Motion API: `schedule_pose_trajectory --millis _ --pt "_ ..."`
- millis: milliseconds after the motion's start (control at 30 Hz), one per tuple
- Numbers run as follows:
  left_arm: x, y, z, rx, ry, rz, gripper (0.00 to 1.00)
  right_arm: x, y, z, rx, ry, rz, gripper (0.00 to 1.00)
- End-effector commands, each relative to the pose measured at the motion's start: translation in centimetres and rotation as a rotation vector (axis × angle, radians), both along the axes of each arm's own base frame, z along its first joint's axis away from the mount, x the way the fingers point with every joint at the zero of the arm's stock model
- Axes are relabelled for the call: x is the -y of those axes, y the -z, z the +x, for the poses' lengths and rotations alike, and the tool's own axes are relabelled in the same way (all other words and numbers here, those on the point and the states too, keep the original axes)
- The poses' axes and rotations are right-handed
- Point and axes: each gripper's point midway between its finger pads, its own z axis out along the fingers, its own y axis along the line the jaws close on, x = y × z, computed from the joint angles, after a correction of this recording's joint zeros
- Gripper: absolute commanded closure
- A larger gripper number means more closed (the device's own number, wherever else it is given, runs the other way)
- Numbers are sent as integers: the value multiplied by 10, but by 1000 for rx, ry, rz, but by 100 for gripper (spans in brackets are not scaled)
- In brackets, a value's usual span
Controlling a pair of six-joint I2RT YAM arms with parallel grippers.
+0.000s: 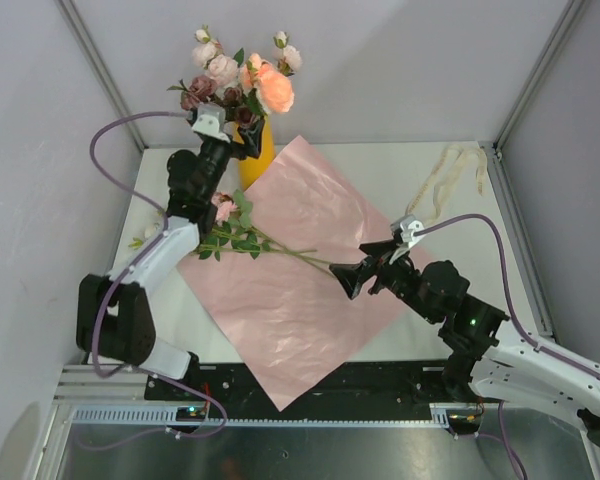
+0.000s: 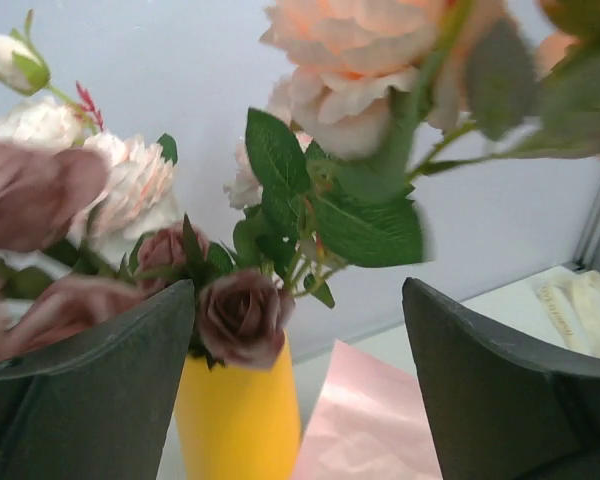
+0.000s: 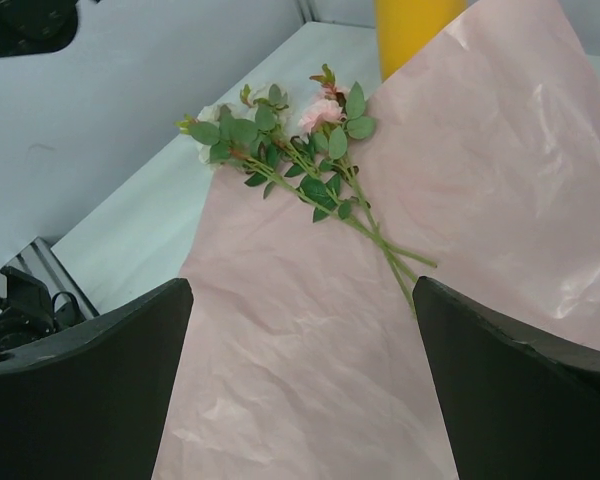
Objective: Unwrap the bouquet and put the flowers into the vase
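Conceivably the vase [image 1: 258,155] could be toppled if flowers [image 1: 242,78] are snagged by the wide-open left gripper [image 1: 230,135]; the right gripper [image 1: 358,262] is also spread wide.

Lab test cell: white table [image 1: 380,168], plain grey panels [image 1: 400,60] in aluminium framing [image 1: 536,75] (mounting rail [image 1: 120,412] in front).

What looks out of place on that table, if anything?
A few leafy rose stems lie flat across the pink paper sheet, apart from the roses standing in the yellow vase. A cream ribbon lies crumpled near the far right corner.
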Motion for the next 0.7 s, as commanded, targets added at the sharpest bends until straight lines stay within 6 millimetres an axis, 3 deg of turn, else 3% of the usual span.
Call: schedule_pose_trajectory --millis 0,167,233,400,567,667 --pt "-19 -21 -39 22 -25 -139 10 1 3 4 -27 31 13 1" --pt "-30 22 -87 -179 -9 -322 8 2 27 25 -94 120 -27 1" --pt "-40 43 -107 -240 -41 -345 8 -2 35 31 -116 121 -33 1" --pt "-63 74 -155 -378 -125 -330 9 -14 58 45 -166 103 -79 1" --pt "-71 112 -191 -597 -162 -317 8 -23 94 63 -219 99 -156 11" --pt "-69 131 -206 -698 -150 -333 3 -26 118 74 -259 100 -207 20"
